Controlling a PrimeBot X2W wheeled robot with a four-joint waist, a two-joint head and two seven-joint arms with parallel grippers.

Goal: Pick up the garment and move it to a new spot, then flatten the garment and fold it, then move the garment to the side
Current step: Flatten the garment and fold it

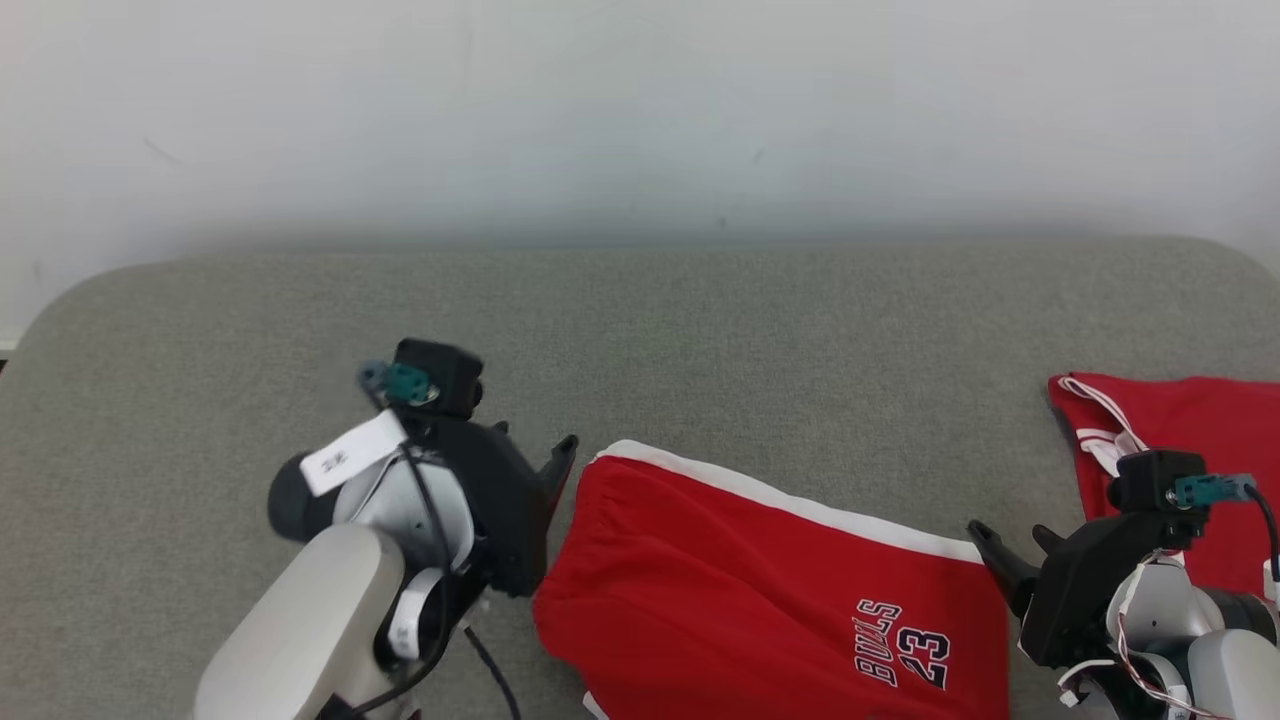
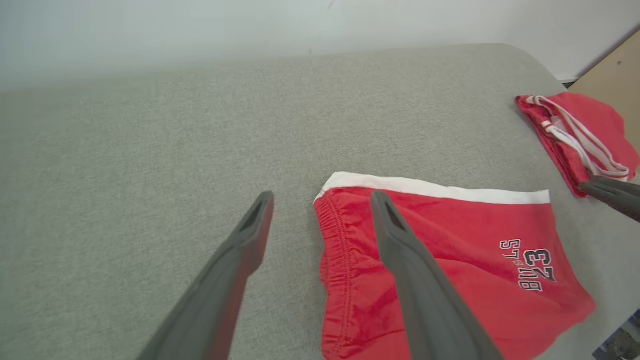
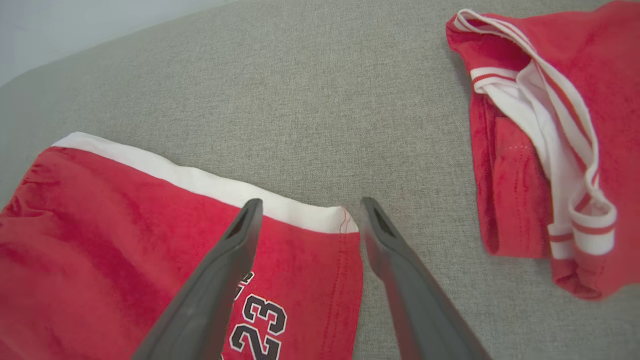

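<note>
Shorts (image 1: 760,590), red with a white strip, cut off at 6 o'clock in the head view. Letters next to the 23 partly hidden behind a finger (image 3: 210,290) in the right wrist view. At 3 o'clock, second red garment (image 1: 1200,420) cut off by the edge and partly behind the right arm (image 1: 1150,600). Touching the cloth or not: hard to tell. At the 9 o'clock end of the shorts, left claw (image 1: 532,440) spread wide, holding nothing, one finger (image 2: 405,260) above the stretchy waist, the other above bare table (image 1: 700,330). At the 3 o'clock end, right claw (image 1: 1012,540) spread wide too, holding nothing, white corner between its tips. Gray table with round corners. White wall (image 1: 640,120) at 12 o'clock.
</note>
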